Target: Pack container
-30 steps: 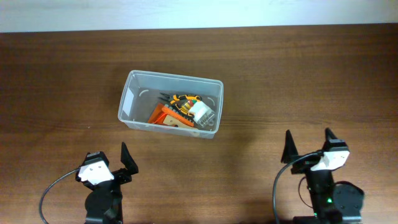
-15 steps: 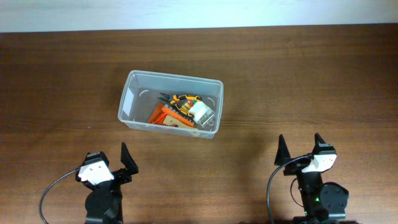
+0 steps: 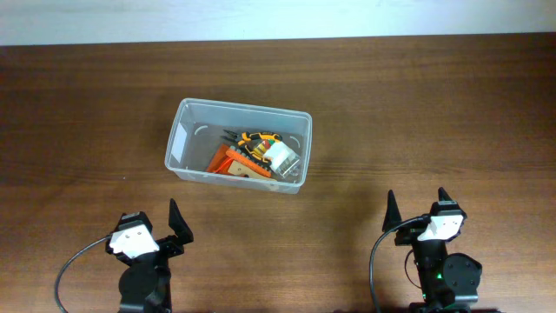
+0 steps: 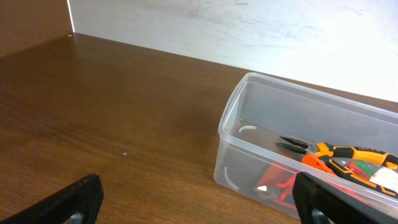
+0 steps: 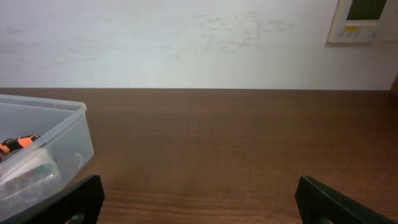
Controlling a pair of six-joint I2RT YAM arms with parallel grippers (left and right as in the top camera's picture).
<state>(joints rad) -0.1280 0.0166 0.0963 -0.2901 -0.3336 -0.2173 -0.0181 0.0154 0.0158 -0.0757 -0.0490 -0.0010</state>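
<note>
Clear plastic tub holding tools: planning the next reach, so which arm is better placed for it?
Left, probably: the clear rectangular plastic tub sits nearer the open left gripper than the open right gripper.

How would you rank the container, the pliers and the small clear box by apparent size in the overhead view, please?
Largest: container. Then pliers and small clear box, too alike to rank.

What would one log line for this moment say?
clear plastic rectangular tub: holds orange-handled pliers, small clear box | left pincer: open, empty | right pincer: open, empty
</note>
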